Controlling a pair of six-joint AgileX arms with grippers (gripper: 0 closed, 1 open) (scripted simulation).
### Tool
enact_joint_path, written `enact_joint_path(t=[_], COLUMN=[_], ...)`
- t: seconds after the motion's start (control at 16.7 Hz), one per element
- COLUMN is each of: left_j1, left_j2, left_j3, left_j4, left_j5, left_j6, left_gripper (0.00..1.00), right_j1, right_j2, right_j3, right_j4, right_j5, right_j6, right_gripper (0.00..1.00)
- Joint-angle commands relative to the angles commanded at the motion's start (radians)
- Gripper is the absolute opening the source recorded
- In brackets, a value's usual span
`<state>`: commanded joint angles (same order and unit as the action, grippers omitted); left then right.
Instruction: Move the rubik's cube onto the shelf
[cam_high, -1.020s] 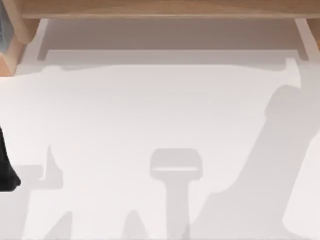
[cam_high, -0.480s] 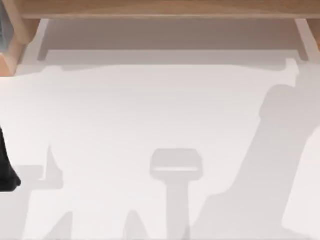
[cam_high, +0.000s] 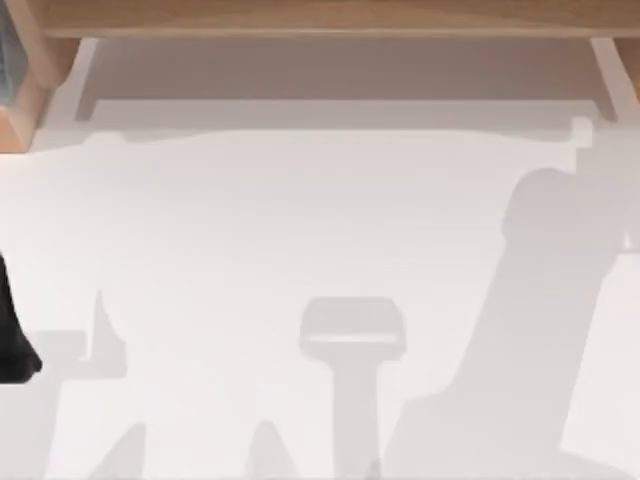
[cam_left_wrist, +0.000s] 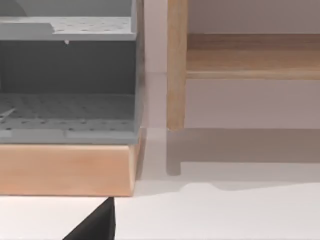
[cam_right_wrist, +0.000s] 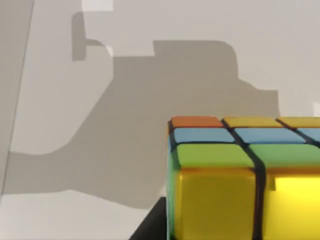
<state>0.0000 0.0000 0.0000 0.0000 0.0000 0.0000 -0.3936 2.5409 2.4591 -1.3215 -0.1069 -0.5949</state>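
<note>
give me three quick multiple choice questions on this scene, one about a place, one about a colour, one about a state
1. Where does the shelf lie in the top view?
A. along the top edge
B. along the bottom edge
C. in the middle of the table

2. What colour is the square just above the green one on the near corner of the rubik's cube in the right wrist view?
A. white
B. blue
C. purple

3. What state is the task in?
A. the cube sits on the shelf board
B. the cube is close under the right wrist camera, above the white table
C. the cube lies inside the grey rack

Answers: 1 A, the wooden board runs across the top edge. 2 B, a blue square sits between the orange and the green. 3 B, the cube fills the near corner of the right wrist view with table behind it.
</note>
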Motion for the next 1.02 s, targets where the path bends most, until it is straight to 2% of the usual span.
enact_joint_path(t=[0.18, 0.48, 0.78, 1.02], left_j1=[0.0, 0.0, 0.0, 0.0], left_j2=[0.0, 0.0, 0.0, 0.0], left_j3=[0.0, 0.0, 0.0, 0.0], left_j4=[0.0, 0.0, 0.0, 0.0], left_j5=[0.0, 0.0, 0.0, 0.0], left_j6=[0.0, 0.0, 0.0, 0.0], left_gripper=[1.0, 1.0, 1.0, 1.0], right_j1=[0.006, 0.122, 0.42, 0.686], right_j2=[-0.022, -0.249, -0.489, -0.531], right_j3=[-0.014, -0.181, -0.535, -0.791], right_j4=[0.005, 0.072, 0.274, 0.571], right_j5=[0.017, 0.166, 0.361, 0.515], right_j6=[-0.002, -0.007, 0.0, 0.004], right_gripper=[0.0, 0.0, 0.0, 0.0])
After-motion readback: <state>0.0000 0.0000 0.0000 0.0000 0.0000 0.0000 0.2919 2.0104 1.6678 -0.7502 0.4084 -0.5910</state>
